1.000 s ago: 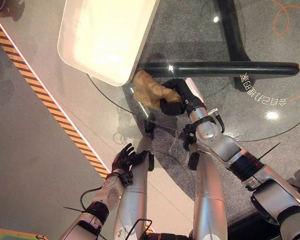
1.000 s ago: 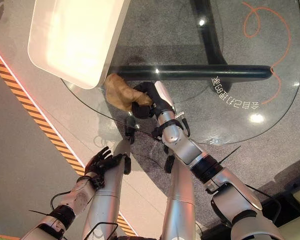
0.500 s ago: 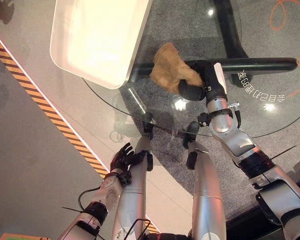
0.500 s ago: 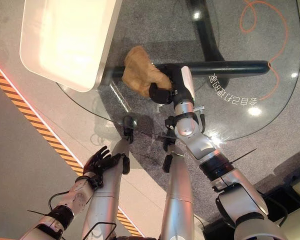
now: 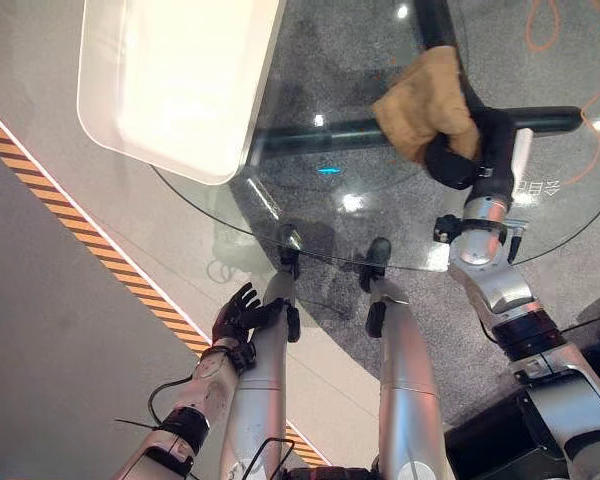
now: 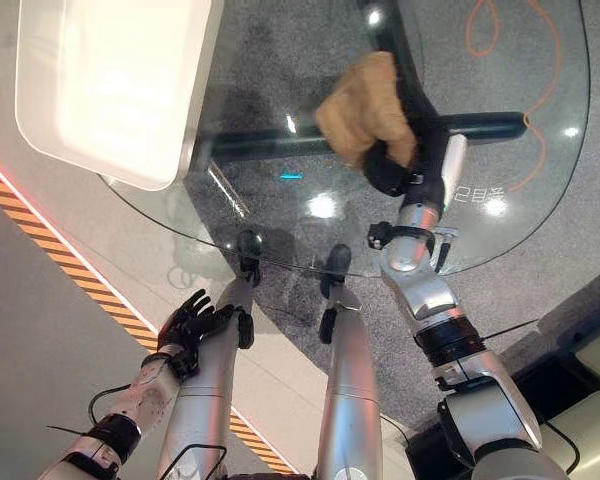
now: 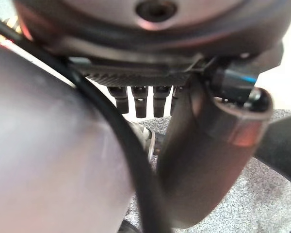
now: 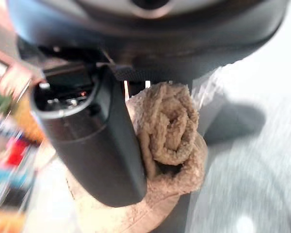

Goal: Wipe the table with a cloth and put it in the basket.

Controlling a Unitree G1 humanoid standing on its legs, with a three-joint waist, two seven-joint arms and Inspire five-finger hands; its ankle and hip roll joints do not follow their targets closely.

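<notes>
The right hand [image 5: 458, 158] is curled around a tan cloth [image 5: 421, 100], with the cloth bunched in its grip and held above the round glass table [image 5: 280, 215]. In the right wrist view the cloth [image 8: 167, 128] shows as a rolled wad pinched between the thumb and the fingers.

Taking the white basket [image 5: 170, 80] as the landmark: the basket sits on the table's left part, its near corner reaching out over the glass rim. The cloth lies well apart from the basket, off to the basket's right, over the spot where the black bars of the table's frame [image 5: 380, 125] cross under the glass. The right hand is just nearer the robot than the cloth.

The left hand [image 5: 242, 315] hangs low, below the table's near edge and nearer the robot than the basket, over the floor by a yellow-and-black striped line [image 5: 90, 235]. Its fingers are spread loosely and hold nothing.
</notes>
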